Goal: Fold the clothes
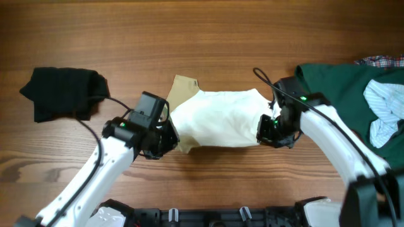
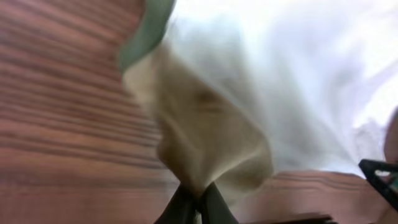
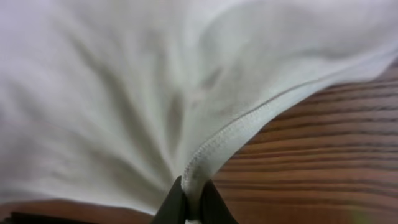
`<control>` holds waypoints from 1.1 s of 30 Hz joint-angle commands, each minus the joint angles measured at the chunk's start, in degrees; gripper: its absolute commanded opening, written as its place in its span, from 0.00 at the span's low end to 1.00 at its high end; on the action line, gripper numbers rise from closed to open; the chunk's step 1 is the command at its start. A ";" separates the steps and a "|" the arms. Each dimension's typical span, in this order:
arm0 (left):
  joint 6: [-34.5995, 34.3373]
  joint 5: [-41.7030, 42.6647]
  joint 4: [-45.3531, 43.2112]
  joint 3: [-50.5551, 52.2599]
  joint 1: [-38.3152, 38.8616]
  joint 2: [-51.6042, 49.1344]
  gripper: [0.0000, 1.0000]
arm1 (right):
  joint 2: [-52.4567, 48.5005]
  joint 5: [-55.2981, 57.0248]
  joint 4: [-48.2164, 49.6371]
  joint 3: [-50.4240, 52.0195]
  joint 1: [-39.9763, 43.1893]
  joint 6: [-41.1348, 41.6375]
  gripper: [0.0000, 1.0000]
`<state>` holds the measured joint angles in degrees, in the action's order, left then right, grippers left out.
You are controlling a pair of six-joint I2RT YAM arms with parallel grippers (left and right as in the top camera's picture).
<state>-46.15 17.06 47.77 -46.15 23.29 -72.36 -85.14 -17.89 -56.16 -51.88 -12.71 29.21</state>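
Overhead: the cream garment lies bunched at the middle of the table, a tan patch sticking out at its far left corner. The left gripper meets its near left edge and the right gripper its right edge. A black garment lies well apart on the left. A green garment lies on the right, with a striped garment on it and a plaid garment at its far edge.

Left wrist: the left gripper is pressed together on a tan fold of the cream garment, lifted off the wood. An olive strip shows at the top.

Right wrist: the right gripper pinches the stitched hem of the cream garment – jaws tight, cloth fanning up from them, bare table to the right.
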 commanded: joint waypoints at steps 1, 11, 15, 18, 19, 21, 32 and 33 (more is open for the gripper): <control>0.96 -4.72 -4.92 0.00 -0.02 3.10 0.04 | 4.50 2.03 1.51 -0.20 -0.39 -1.95 0.04; 8.74 -5.14 -15.54 0.02 -4.42 -3.56 0.04 | 3.02 0.55 7.13 -0.70 -0.22 -6.95 0.04; 9.97 -5.40 -19.30 0.02 -5.31 -4.85 0.04 | 0.96 0.72 11.39 -0.72 0.28 -7.80 0.04; 10.03 -5.35 -23.82 0.02 -5.33 -6.12 0.04 | -1.36 1.49 16.87 -0.72 0.42 -7.76 0.04; 10.21 -5.38 -25.35 0.02 -5.38 -6.58 0.04 | -2.03 1.62 18.56 -0.72 0.42 -7.80 0.04; 11.08 -5.35 -27.50 0.02 -5.46 -7.45 0.04 | -2.99 1.62 20.96 -0.72 0.42 -7.78 0.04; 14.78 -5.40 -38.12 0.02 -5.64 -17.81 0.06 | -5.40 2.89 33.46 -0.72 0.42 -8.15 0.13; 15.21 -5.38 -38.62 0.00 -5.88 -18.21 0.09 | -5.40 3.61 33.35 -0.72 0.42 -8.26 0.24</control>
<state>-34.06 12.23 10.44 -46.11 18.22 -88.47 -89.49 -16.64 -23.03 -51.90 -12.53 22.11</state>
